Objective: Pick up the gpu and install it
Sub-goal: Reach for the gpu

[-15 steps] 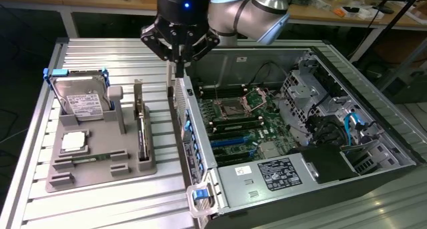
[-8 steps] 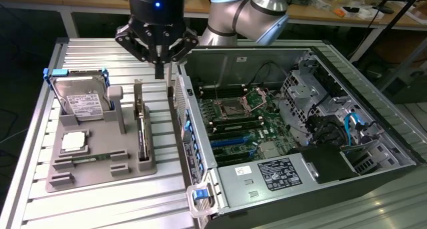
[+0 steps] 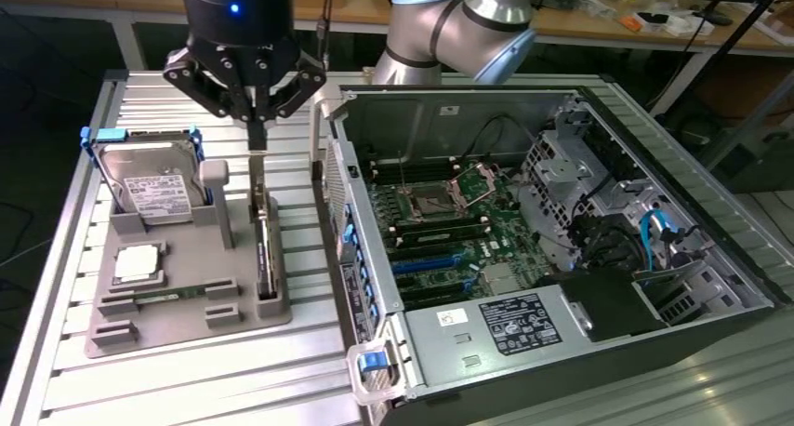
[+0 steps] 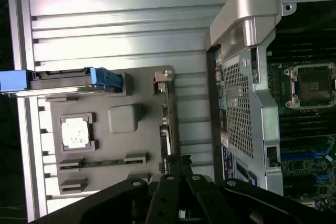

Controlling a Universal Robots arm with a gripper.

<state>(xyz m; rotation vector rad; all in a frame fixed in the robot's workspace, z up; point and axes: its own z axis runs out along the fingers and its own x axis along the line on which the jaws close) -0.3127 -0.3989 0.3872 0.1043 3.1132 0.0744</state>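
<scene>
- Risk: if the gpu (image 3: 263, 249) were gripped near one end only, on lifting it could pivot in the grip or bind in the slots of the grey holder (image 3: 186, 305).
- Risk: the open computer case (image 3: 341, 184) stood just beside the holder, and a swinging card could strike its wall.
- The end effector (image 3: 255, 136) had its fingers drawn together just above the gpu's upper edge, with nothing clamped between them.
- The gpu stood on edge in the holder on the worktop (image 3: 186, 379), between the hard drive (image 3: 155, 189) and the case.
</scene>
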